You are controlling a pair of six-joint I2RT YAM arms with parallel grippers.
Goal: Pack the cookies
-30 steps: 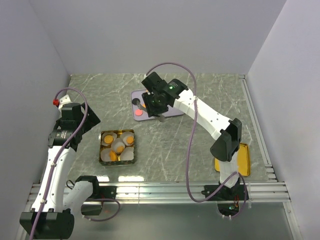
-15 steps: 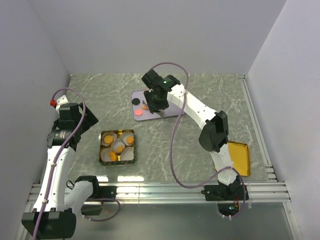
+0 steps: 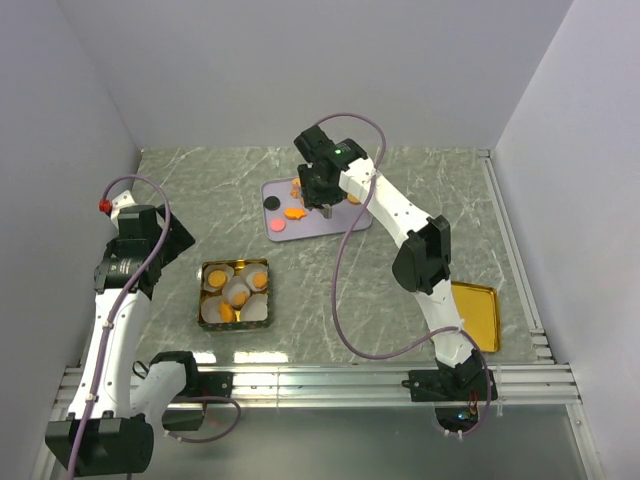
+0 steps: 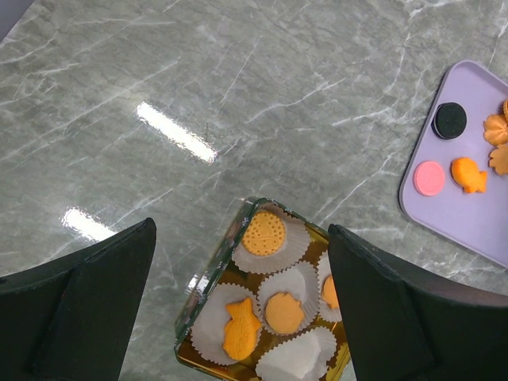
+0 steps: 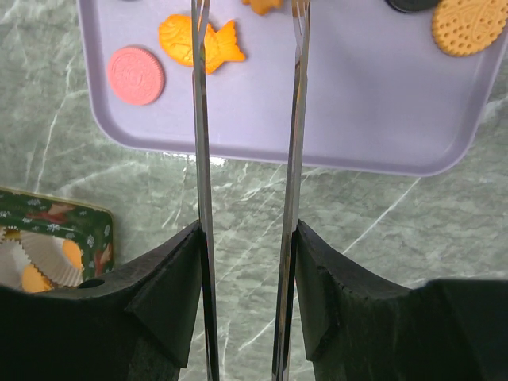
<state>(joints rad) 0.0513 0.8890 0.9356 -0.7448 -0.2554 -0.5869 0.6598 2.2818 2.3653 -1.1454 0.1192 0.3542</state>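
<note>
Top external: desk (image 3: 330, 290) is grey-green marbled stone, glossy, boxed in by plain white walls (image 3: 300, 70) at left, back and right; metal rail (image 3: 330, 380) along near edge where the arm bases sit. Purple tray (image 3: 345, 222) lies toward the back, middle of the desk. Gold tin (image 3: 236, 262) sits front-left, well apart from the tray. Gold lid (image 3: 478, 310) lies flat front-right, near the right arm's base. Cookies (image 5: 226, 44) are split: loose ones on the tray (orange fish, pink disc (image 5: 136, 75), black disc (image 4: 450, 121), dotted orange round (image 5: 462, 25), more orange ones at the tray's far side), and the rest in white paper cups (image 4: 305, 361) inside the tin, incl. a dotted round (image 4: 263, 232) and a fish (image 4: 240, 328). Right tool (image 5: 248, 48) is over the tray, jaws roughly half apart, bare tray showing between them, nothing clamped; left blade crosses over the fish cookie in right wrist view, contact unclear. Left tool (image 4: 240, 230) is up over the desk's left side, jaws spread wide, empty, tin below and between them in left wrist view. Two bright light glares on the desk (image 4: 176, 132) in that view.
</note>
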